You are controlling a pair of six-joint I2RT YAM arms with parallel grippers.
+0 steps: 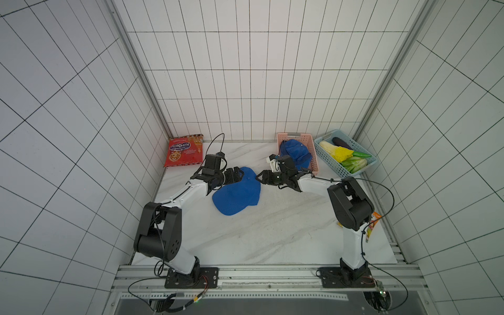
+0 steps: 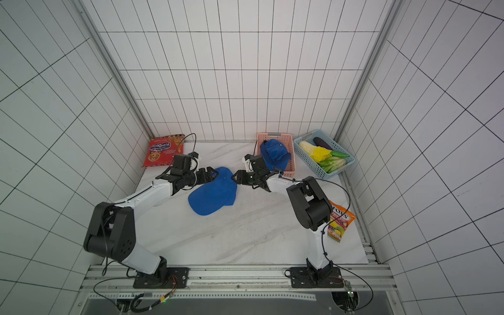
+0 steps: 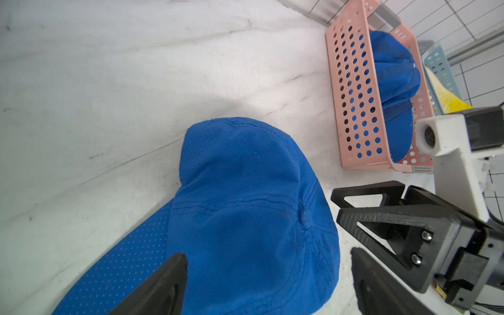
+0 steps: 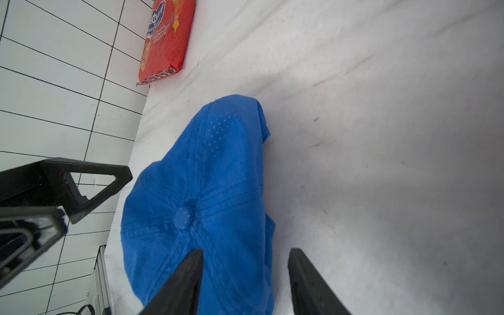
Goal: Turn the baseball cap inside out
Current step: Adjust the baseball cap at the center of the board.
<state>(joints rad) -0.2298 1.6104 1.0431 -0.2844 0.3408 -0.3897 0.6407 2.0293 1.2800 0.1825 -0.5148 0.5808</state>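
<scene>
The blue baseball cap lies on the white table, crown up with its top button showing and its perforated brim toward the front. My left gripper is open wide at the crown's left side, its fingers straddling the crown from just above. From the right, my right gripper reaches the crown's edge. Its jaws are partly apart, one finger over the fabric and one over bare table beside it. Neither gripper has pinched the cloth.
A pink basket at the back holds a second blue cap. Beside it stands a light blue basket of vegetables. A red snack bag leans in the back left corner. A candy bag lies by the right arm.
</scene>
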